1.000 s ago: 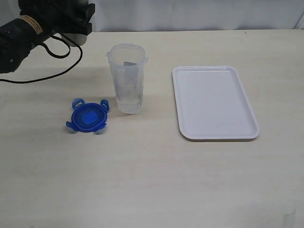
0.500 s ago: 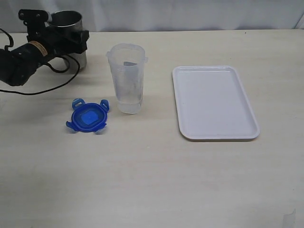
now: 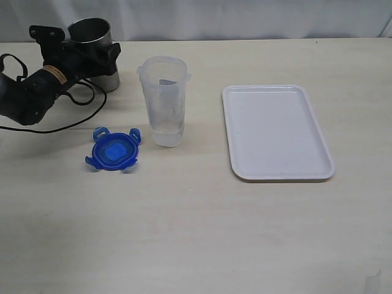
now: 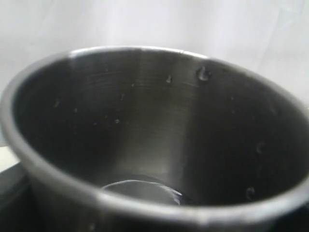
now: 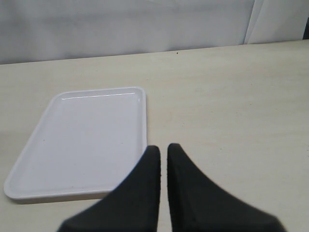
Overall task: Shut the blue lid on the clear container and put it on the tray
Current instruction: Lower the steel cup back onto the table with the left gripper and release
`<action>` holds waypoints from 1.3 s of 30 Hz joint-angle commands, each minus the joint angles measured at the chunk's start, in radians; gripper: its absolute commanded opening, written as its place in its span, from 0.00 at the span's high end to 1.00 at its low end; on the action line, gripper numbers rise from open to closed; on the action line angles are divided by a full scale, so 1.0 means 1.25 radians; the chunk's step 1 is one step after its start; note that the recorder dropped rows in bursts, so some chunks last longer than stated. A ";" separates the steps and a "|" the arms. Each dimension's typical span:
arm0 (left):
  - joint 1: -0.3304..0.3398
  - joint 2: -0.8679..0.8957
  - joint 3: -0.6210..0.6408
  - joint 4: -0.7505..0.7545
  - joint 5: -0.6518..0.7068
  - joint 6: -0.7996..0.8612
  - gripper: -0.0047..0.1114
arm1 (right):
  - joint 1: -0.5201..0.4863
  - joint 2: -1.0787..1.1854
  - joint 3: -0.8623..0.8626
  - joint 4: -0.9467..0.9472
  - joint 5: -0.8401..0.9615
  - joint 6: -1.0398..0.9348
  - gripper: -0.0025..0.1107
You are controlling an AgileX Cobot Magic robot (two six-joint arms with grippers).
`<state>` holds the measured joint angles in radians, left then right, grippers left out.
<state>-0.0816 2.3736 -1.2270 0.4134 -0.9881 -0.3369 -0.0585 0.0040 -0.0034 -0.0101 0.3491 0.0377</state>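
Note:
The blue lid [image 3: 113,150] lies flat on the table, just left of the clear container [image 3: 164,101], which stands upright and uncovered. To the right lies the white tray [image 3: 277,131] [image 5: 87,135] with nothing on it. At the back left my left gripper [image 3: 82,48] is closed around a steel cup [image 3: 105,78], which stands upright. That cup's wet inside [image 4: 154,125] fills the left wrist view and hides the fingers. My right gripper [image 5: 163,150] is shut on nothing, hovering near one edge of the tray; it is outside the exterior view.
A black cable [image 3: 73,122] from the left arm loops on the table behind the lid. A pale wall runs along the table's far edge.
The left arm has come down and towards the container with the steel cup, which was partly out of sight a second ago and now stands upright at the back left. Lid, container and tray have not moved.

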 commanded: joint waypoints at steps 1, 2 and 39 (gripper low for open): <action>0.000 -0.008 -0.010 -0.006 -0.037 0.002 0.96 | -0.006 -0.003 0.003 0.001 -0.002 0.001 0.93; 0.000 -0.008 -0.010 -0.006 -0.029 0.002 0.96 | -0.006 -0.003 0.003 0.001 -0.002 0.001 0.93; 0.000 -0.017 -0.004 0.058 0.059 -0.010 0.16 | -0.006 -0.003 0.003 0.001 -0.002 0.001 0.93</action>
<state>-0.0816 2.3675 -1.2357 0.4764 -0.9209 -0.3388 -0.0585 0.0040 -0.0034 -0.0101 0.3491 0.0377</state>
